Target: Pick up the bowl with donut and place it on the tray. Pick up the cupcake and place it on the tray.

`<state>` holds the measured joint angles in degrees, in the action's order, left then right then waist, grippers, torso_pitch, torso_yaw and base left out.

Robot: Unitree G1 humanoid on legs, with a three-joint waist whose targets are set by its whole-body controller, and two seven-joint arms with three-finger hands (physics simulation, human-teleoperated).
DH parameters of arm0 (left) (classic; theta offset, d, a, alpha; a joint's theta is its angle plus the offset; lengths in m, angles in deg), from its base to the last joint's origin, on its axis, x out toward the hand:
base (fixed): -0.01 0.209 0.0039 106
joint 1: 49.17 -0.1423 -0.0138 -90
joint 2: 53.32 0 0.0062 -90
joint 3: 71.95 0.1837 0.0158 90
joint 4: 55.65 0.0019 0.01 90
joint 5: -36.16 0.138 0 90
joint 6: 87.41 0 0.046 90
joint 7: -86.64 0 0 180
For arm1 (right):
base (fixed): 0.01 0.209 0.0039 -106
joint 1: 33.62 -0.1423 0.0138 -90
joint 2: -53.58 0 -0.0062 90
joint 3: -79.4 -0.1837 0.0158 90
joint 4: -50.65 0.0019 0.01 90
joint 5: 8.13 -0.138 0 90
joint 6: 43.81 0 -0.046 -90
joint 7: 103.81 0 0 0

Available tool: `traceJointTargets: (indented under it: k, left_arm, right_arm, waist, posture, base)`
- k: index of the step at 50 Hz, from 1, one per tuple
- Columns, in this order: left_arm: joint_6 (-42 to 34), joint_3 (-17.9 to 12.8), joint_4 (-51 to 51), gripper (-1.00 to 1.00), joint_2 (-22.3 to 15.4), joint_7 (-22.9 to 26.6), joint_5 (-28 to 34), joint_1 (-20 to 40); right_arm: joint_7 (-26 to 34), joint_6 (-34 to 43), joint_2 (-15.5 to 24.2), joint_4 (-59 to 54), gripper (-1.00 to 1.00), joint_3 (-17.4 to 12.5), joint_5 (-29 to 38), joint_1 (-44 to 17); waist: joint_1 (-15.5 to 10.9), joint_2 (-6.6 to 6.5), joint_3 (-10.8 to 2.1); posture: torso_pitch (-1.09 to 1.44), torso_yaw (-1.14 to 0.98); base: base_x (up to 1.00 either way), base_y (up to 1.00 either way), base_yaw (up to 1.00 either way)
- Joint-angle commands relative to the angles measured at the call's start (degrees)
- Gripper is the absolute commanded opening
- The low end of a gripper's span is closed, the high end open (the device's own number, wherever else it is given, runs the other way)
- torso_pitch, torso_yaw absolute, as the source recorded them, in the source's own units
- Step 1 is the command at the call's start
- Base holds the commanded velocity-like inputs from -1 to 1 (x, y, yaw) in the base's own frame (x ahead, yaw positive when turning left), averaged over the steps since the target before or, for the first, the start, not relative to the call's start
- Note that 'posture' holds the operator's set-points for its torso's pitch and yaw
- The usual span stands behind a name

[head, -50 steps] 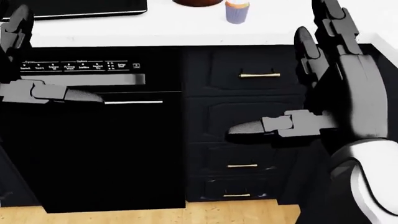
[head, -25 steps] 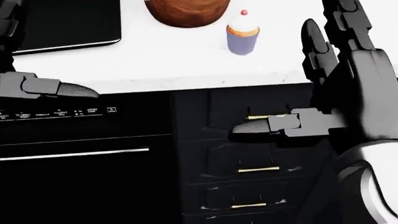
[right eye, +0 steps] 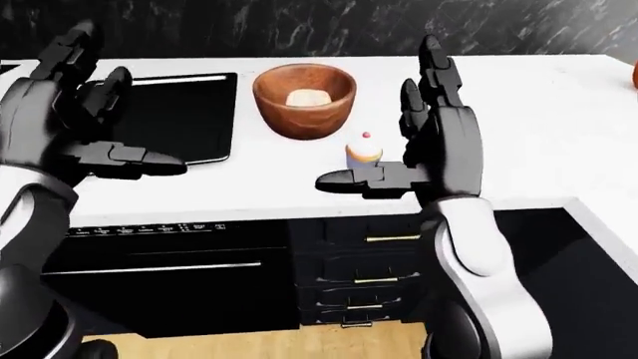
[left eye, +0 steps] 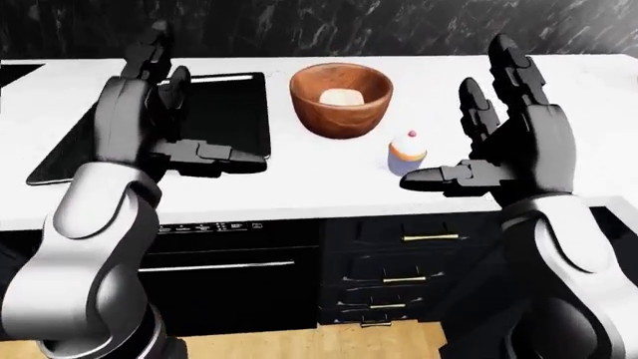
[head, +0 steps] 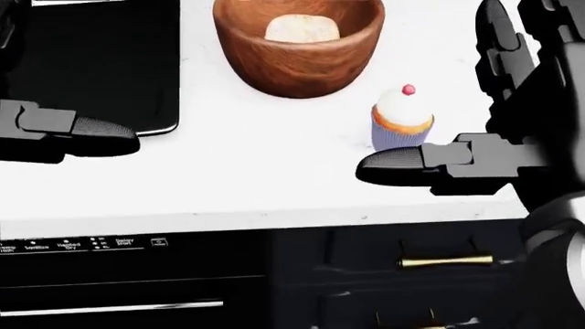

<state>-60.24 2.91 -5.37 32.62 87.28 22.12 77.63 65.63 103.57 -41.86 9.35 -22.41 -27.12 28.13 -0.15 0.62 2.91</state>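
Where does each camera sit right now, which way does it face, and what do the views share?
Left-eye view: on the head, facing the white counter; shows tray, bowl, cupcake, both forearms, open left hand and right hand.
Head view: on the head, pitched down at the counter edge; the two hands and part of the right forearm show.
Right-eye view: the left-eye's pair, offset sideways; also shows dark cabinet fronts at lower right.
Shared: all three show bowl, cupcake and tray.
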Motion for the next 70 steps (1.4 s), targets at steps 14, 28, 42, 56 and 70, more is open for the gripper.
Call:
traceJointTargets:
  k: [14, 28, 42, 56, 70]
  left_arm:
    - [-0.42, 0.02, -1.67, 1.0, -0.73, -0.58, -1.27, 2.55]
    - [-1.09, 0.1, -1.45, 1.0, -1.37, -0.95, -1.93, 3.82]
    - [0.6, 4.17, 1.84, 1.0, -1.53, 1.48, 2.46, 6.43]
    - [5.36, 12.47, 8.9, 1.0, 2.28, 11.3, 19.64, 12.57]
    - [23.42, 16.83, 21.47, 1.0, 7.44, 27.35, 45.2, 12.88]
  right_arm:
    - [-2.17, -0.24, 1.92, 3.09, 1.0, -1.44, -2.81, -0.21]
    - [-3.28, 0.49, 2.76, 3.57, 1.0, -2.0, -4.47, -0.1]
    - [-2.48, 1.3, 2.17, 3.67, 1.0, -0.61, -2.85, -0.84]
    - [-1.98, 0.55, 1.36, 3.44, 1.0, -0.2, -1.81, -0.38]
    - [-2.38, 0.45, 1.64, 3.65, 1.0, -1.52, -3.0, -0.15]
  waist:
    - [1.8, -4.17, -1.08]
    - [-0.77, -1.4, -1.66]
    - [-0.19, -0.37, -1.51]
    - [-0.38, 0.4, -1.63]
    - [-0.63, 1.07, -1.57]
  posture:
    - [0.0, 0.0]
    - [0.0, 0.0]
    - [0.0, 0.0]
    - [0.0, 0.0]
    - [0.0, 0.0]
  base:
    - [-0.02, -0.04, -0.42]
    - [-0.02, -0.01, -0.42]
    - [0.0, 0.0, 0.0]
    - [0.0, 0.0, 0.0]
    - [0.0, 0.0, 0.0]
